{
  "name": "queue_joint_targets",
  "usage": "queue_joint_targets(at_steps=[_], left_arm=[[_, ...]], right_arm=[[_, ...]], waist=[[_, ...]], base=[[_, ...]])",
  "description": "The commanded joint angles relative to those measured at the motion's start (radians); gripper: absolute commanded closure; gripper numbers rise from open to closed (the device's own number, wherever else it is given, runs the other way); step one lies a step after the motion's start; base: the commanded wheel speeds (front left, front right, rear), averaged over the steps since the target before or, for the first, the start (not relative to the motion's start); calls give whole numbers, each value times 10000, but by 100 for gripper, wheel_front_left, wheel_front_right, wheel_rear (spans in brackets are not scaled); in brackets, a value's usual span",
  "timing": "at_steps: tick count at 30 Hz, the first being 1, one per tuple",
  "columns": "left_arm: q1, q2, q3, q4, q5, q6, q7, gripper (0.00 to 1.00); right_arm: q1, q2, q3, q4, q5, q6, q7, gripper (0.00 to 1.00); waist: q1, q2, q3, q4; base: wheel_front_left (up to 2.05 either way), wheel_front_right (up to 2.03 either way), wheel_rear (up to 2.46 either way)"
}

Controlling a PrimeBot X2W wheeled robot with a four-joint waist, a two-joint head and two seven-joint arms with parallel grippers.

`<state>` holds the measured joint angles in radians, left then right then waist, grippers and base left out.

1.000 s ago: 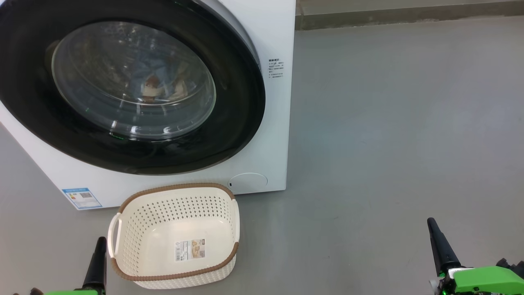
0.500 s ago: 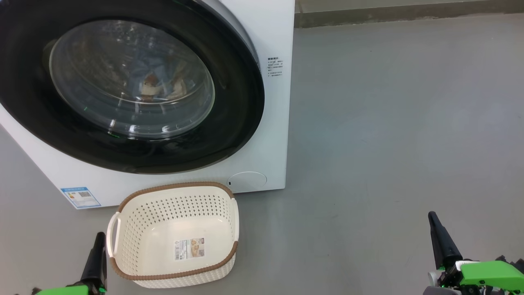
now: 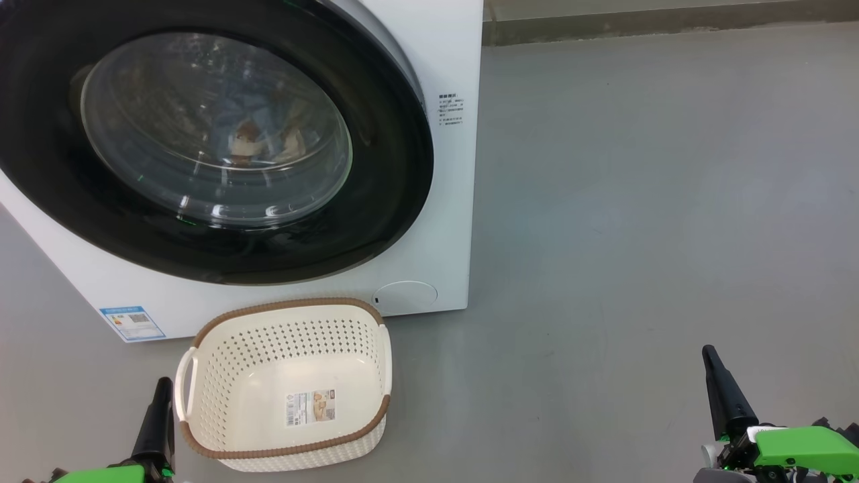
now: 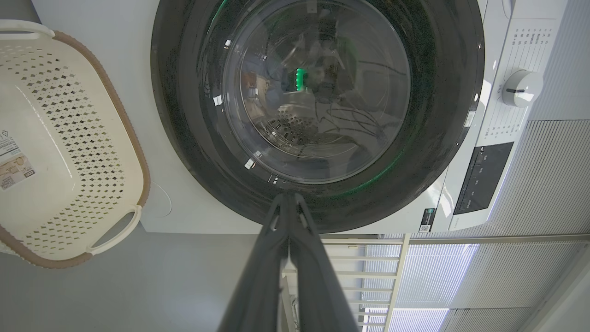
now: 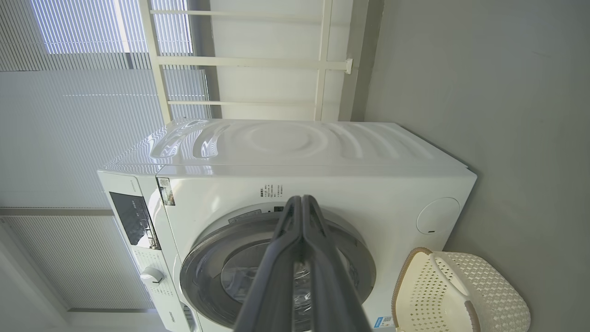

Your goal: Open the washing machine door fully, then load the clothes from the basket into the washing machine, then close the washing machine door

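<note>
Left gripper has its fingers pressed together with nothing between them. It sits low in front of the washing machine, just beside the basket's left handle and not touching it. In the left wrist view the joined tips point at the lower rim of the door. Right gripper is also pressed together and holds nothing, well off to the right of the washing machine, over the floor; its tips point at the machine front.

Washing machine door sits flush against the front of the washing machine, black rim with the glass bowl in the middle. Clothes are inside the washing machine, seen blurred through the glass as light blue with orange-brown and cream bits.

Round cap is low on the machine's front at the right, blue label low at the left. Dial and dark control panel are on the machine's top strip.

Basket stands upright on the floor right in front of the washing machine, below the door, its back rim near the machine's base. Paper label shows on its bare bottom
</note>
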<state>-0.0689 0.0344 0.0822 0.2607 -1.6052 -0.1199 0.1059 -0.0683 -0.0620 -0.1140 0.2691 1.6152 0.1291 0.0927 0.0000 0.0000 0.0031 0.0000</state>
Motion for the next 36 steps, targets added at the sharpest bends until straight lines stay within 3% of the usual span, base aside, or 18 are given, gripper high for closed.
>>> queue_joint_targets(at_steps=[1,36], left_arm=[[-393,158,322,-153,-29,-107,78,100],[-392,158,319,-154,-31,-107,75,100]], right_arm=[[-381,-3,166,-252,70,16,73,100],[-387,44,99,-249,14,16,127,100]], waist=[[0,0,0,0],[0,0,0,0]], base=[[0,0,0],[0,0,0]])
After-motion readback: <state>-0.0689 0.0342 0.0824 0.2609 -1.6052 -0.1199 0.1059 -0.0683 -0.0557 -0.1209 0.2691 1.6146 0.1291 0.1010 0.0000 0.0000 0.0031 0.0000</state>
